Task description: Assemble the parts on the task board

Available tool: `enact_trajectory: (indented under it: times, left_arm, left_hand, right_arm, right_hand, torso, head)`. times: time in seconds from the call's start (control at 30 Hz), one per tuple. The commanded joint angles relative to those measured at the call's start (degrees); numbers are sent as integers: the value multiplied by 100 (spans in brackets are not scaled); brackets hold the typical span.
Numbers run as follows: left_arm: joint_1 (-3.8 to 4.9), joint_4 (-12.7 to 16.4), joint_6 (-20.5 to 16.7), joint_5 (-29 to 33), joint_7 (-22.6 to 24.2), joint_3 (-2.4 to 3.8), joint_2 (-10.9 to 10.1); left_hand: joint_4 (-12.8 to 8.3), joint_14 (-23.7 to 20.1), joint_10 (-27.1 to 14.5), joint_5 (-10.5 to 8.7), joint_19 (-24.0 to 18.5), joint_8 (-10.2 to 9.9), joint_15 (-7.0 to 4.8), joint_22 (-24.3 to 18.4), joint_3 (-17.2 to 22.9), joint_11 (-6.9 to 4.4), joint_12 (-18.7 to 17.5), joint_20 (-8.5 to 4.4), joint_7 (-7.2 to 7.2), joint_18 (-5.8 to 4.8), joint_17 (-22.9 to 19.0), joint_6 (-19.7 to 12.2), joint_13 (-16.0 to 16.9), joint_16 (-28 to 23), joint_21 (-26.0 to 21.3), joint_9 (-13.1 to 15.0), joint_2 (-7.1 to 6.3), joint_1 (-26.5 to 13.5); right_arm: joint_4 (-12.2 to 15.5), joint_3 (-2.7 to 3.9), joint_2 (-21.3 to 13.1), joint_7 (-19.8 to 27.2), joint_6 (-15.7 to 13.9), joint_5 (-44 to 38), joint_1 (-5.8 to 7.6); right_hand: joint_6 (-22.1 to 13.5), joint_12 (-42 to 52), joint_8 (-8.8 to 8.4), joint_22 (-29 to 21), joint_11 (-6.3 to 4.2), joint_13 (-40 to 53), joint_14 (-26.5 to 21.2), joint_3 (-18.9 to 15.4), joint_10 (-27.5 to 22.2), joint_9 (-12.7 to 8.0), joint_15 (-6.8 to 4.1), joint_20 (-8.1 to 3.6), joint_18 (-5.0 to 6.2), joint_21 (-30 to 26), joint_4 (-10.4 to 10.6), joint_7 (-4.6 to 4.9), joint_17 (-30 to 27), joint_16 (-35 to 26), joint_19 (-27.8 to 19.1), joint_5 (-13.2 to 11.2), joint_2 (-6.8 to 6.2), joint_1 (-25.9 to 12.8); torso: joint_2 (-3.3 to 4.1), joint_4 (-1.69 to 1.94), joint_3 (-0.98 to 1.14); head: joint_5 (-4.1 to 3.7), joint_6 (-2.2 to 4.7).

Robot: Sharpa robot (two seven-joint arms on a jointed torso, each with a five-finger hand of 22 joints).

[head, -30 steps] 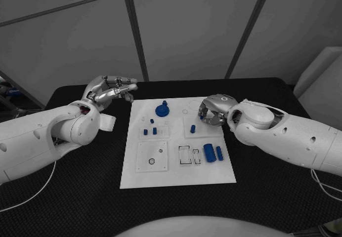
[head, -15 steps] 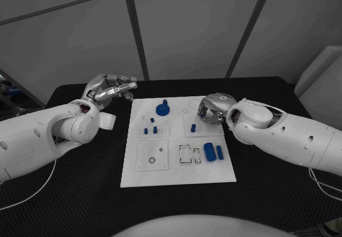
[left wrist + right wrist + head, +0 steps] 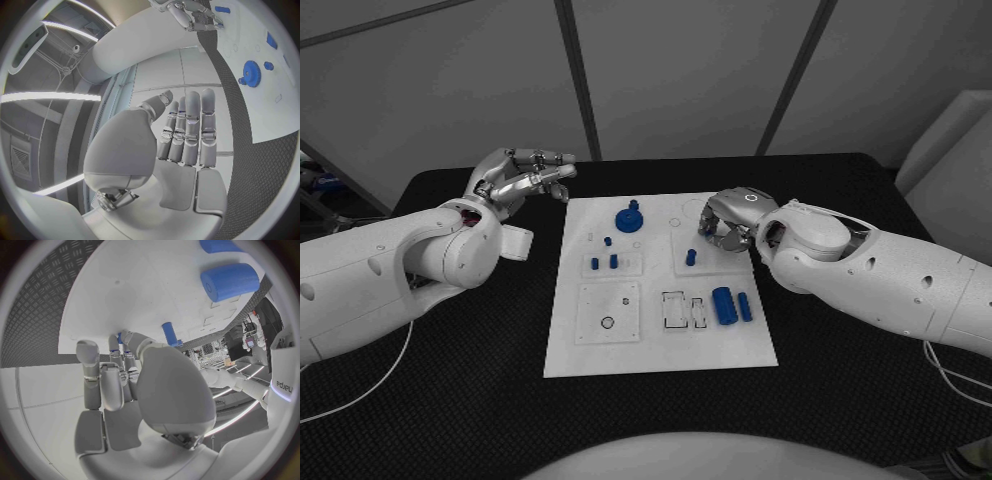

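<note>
Board [image 3: 661,345] lies mid-counter [image 3: 459,400]. Left hand [image 3: 524,180] raised off the board's far-left corner, fingers straight and close together, holding nothing. Right hand [image 3: 730,222] low over the board's far-right part, fingers curled down; whether it holds anything, cannot tell. Gear [image 3: 630,220] stands far centre. Peg [image 3: 689,259] upright just near the right hand. Cylinder [image 3: 724,306] lies at the board's right, nearer side.

left hand [image 3: 524,180]: raised, fingers extended, holding nothing | right hand [image 3: 730,222]: lowered, fingers curled
</note>
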Motion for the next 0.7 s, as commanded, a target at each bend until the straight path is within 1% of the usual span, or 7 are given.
enact_trajectory:
  times: [0.03, 0.37, 0.7]
  left_arm:
    - [8, -10, 40, 26, 24, 7, 9]
    - [8, -54, 45, 26, -8, 7, 9]
    - [8, -104, 48, 26, -33, 7, 10]
  left_hand:
    - [-13, -45, -19, -16, -34, -31, 12, -7, -18, 33, 18, 0, 27, -53, -9, -10, 6, -26, -26, -6, 38, 21]
    - [-25, -47, -41, -17, -32, -45, 18, -14, -24, 44, 16, 2, 39, -55, -21, -31, 4, -40, -36, -8, 40, 33]
    - [-32, -51, -79, -17, -32, -67, 30, -23, -38, 60, 10, 8, 56, -58, -35, -68, 0, -57, -51, -11, 39, 32]
  right_arm:
    - [53, -13, -11, -61, -244, -63, -14]
    - [258, -8, -130, -84, -581, -71, -17]
    - [615, 2, -340, -80, -721, -7, -15]
  right_hand:
    - [7, -17, -27, 12, -78, 8, 312, 4, 122, -10, -55, 2, -116, 37, -45, 10, 101, 23, 29, 10, 51, 37]
    - [5, -35, -40, 29, -73, 11, 311, 17, 124, -9, -51, 2, -118, 55, -77, 17, 101, 24, 26, 3, 34, 15]
    - [-3, -56, -57, 40, -67, 11, 311, 32, 116, -9, -47, 4, -119, 68, -103, 22, 103, 27, 20, 2, 25, -6]
  torso:
    - [-2, -3, 1]
    - [-3, -1, -2]
    - [-4, -4, -2]
  head:
    - [0, -4]
    - [-3, -11]
    - [-5, -6]
